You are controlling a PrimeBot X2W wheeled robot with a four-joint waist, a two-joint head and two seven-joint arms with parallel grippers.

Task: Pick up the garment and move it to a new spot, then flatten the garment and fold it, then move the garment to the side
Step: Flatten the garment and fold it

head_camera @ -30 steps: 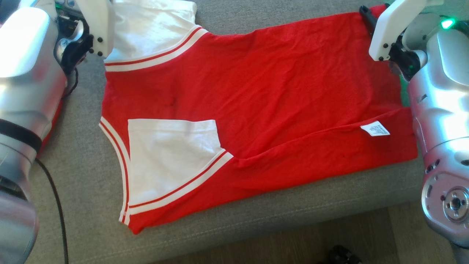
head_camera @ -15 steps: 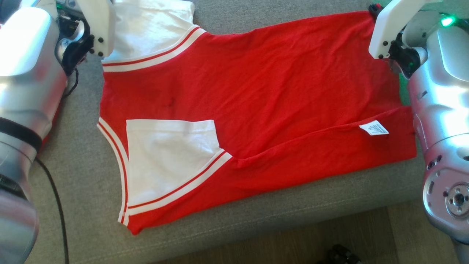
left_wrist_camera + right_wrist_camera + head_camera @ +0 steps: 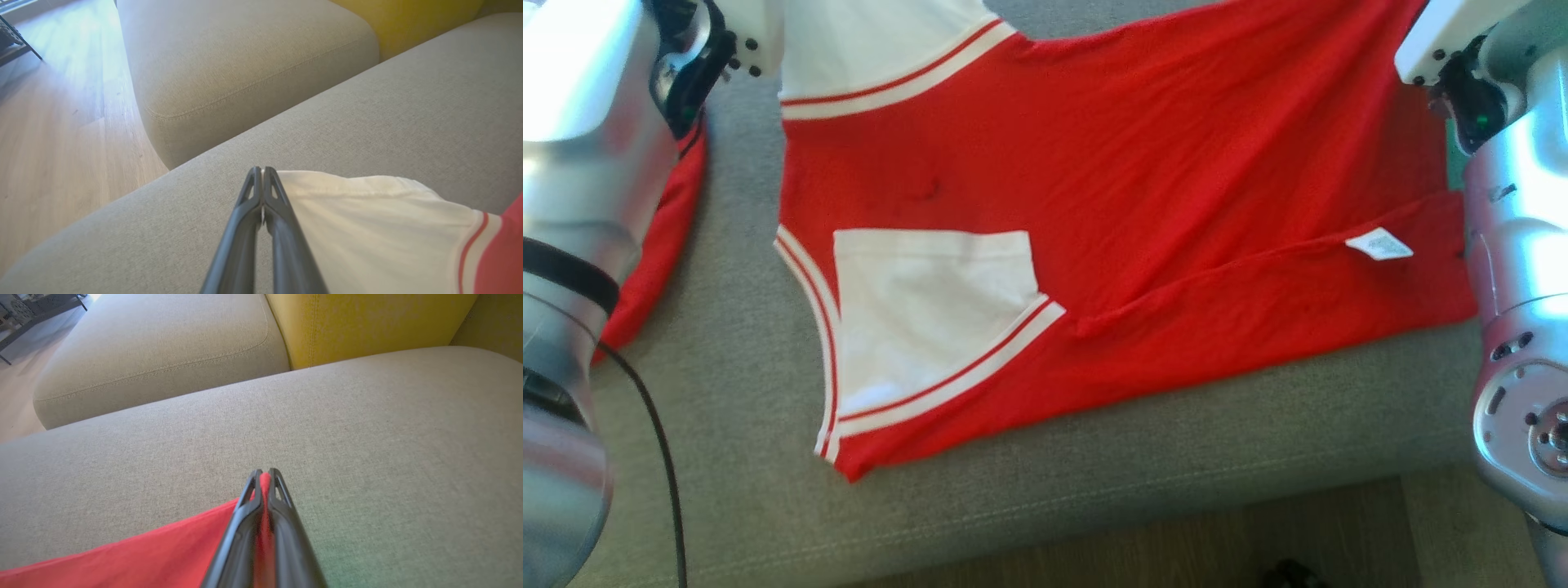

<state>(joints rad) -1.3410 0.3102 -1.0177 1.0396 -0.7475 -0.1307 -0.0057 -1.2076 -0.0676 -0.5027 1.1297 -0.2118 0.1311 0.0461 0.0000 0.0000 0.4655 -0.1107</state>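
Note:
The garment (image 3: 1135, 163) is a red shirt with white sleeves and striped trim, lying spread on the grey cushion with its near edge folded over and a white label showing. In the left wrist view my left gripper (image 3: 261, 169) is shut, pinching the edge of the white sleeve (image 3: 367, 228). In the right wrist view my right gripper (image 3: 264, 471) is shut on the red corner (image 3: 143, 555), and red cloth shows between its fingers. In the head view both pale wrists sit at the shirt's far corners, and the fingertips are cut off by the top edge.
The grey cushion (image 3: 1094, 490) ends in a front edge above the wood floor (image 3: 1176, 547). A black cable (image 3: 654, 433) and a strip of red cloth (image 3: 662, 245) lie by my left forearm. Behind stand a yellow backrest (image 3: 367, 322) and a second grey cushion (image 3: 245, 61).
My right gripper has gone from open to shut on the shirt's far corner. The shirt has shifted, so it sits higher and further right in the head view.

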